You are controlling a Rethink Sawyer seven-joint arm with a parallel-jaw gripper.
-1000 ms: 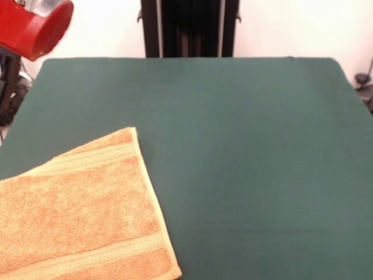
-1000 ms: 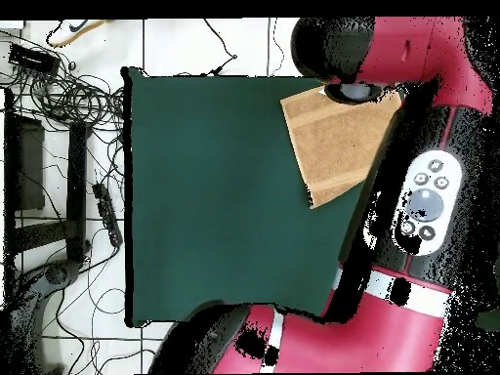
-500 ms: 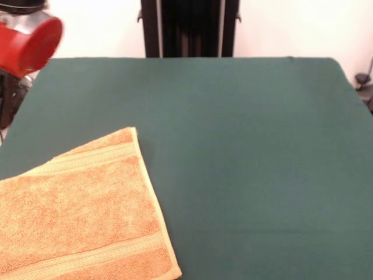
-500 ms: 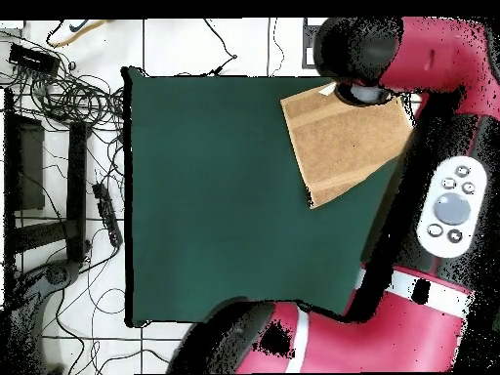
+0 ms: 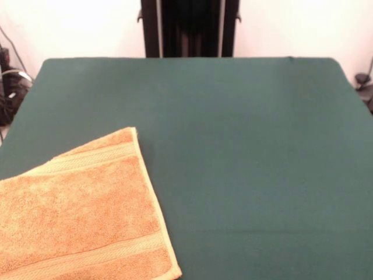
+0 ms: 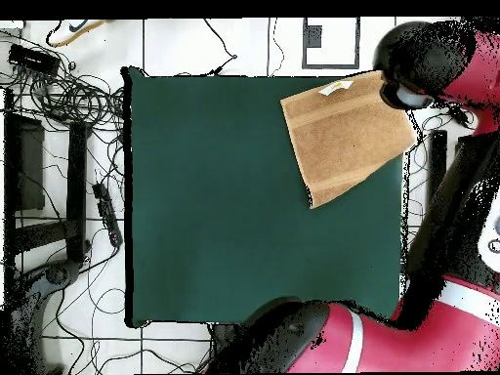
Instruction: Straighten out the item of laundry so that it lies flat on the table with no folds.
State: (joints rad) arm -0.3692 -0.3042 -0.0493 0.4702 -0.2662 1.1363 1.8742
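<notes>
The red arm has swung clear: 1 second ago its red end showed at the upper left corner of the front view, and now that corner is bare, while from above the arm (image 6: 430,68) has slid off past the edge of the surface but still covers the towel's corner. The towel (image 5: 81,213) itself has not shifted. It lies at the near left corner of the green surface (image 5: 245,151) in the front view, turned at an angle to the edges, and runs out of the picture at the left and bottom. From above, the towel (image 6: 342,135) shows as 1 sheet with a corner folded under, at the upper right corner of the surface (image 6: 215,195), with a woven band near each end and a small white label (image 6: 337,88) at its top edge; its far corner seems to reach the edge of the surface or slightly over it. A slanting folded edge cuts across a woven band where the corner is tucked under, and the pile looks even. By that reading the straightening is not done, with the folded-under corner still to be opened out. The gripper itself is not clearly seen: only the arm's dark rounded end over the towel's corner shows from above, so I cannot tell how open it is or whether it holds anything.
</notes>
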